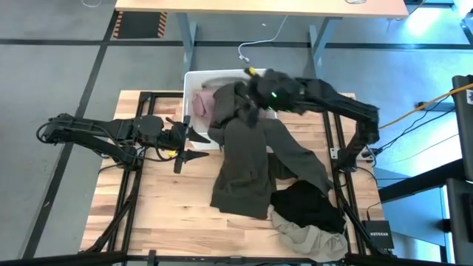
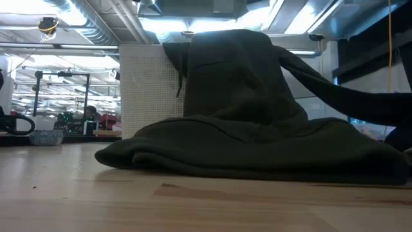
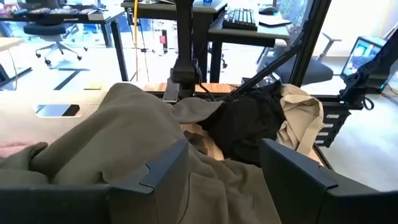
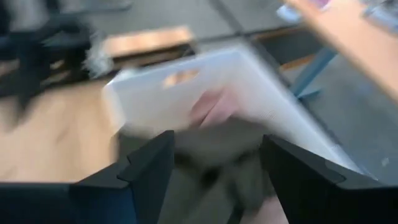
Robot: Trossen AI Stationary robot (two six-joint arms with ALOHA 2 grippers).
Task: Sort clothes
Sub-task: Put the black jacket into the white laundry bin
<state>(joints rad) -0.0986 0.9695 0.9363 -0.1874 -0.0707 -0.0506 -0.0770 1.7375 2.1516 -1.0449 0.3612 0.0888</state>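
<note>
**Dropping the olive garment into the bin**

Having let go of the dark olive garment (image 1: 247, 166), the right gripper (image 1: 255, 89) sits above the white bin (image 1: 194, 83) at the table's far edge. Judging by the high view, it's open and empty above the olive fabric there; the right wrist view shows its fingers spread wide w/ olive cloth and the bin below, but it's blurred, so the empty grip is a judgement, not a certainty. Rest of the olive piece drapes down from the bin rim and trails across the table (image 1: 155, 214) toward the near side. Low view confirms: olive cloth rises tall vs. the bin wall, w/ its lower part heaped on the wood.

Pink garment (image 1: 201, 103) lies inside the bin already. Black garment (image 1: 310, 207) sits on the table nr the right-hand near corner, touching the olive hem; beige-grey garment (image 1: 307, 238) lies just beside and partly under it, at the table edge.

Left gripper (image 1: 185, 142) waits over the table just left of the bin, fingers apart, holding nothing.

Step in hand, I'd say: placing olive into the bin. Roughly 1 of 4 sorted, 2nd underway.

Next move prob. calls for going back for the part still on the table and carrying it over the bin so the trailing length follows in, then letting go. Risk: the long tail may hang over the rim or drag the black piece along.
</note>
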